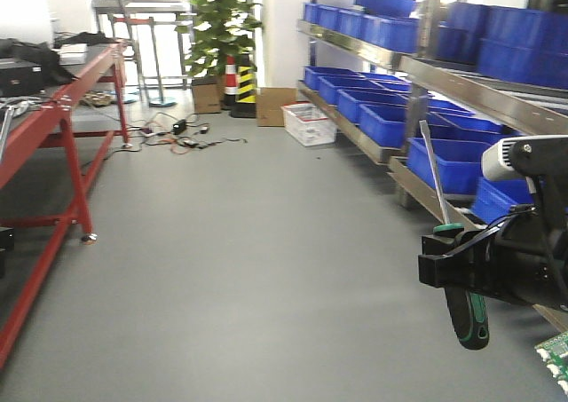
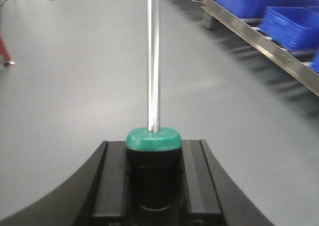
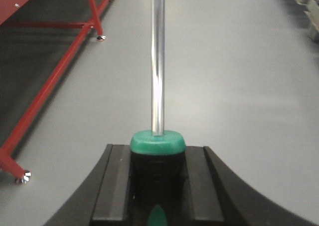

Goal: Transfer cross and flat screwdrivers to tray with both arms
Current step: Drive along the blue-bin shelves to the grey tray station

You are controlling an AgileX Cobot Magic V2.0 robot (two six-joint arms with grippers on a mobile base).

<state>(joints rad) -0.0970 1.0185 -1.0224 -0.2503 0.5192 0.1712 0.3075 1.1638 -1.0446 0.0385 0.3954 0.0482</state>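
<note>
The left claw (image 2: 153, 186) is shut tight on the black handle of one screwdriver (image 2: 153, 76) at the bottom middle of its wrist view, and the shiny shaft points straight up over the grey floor (image 2: 65, 86). The right claw (image 3: 157, 186) squeezes the other screwdriver (image 3: 158, 71) the same way, with red table legs (image 3: 52, 79) at the upper left. In the front view a claw (image 1: 454, 264) at the lower right grips a screwdriver (image 1: 468, 322), but I cannot tell which arm it is.

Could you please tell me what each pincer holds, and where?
The left pincer grips one screwdriver by its handle; the right pincer likewise grips another screwdriver.
</note>
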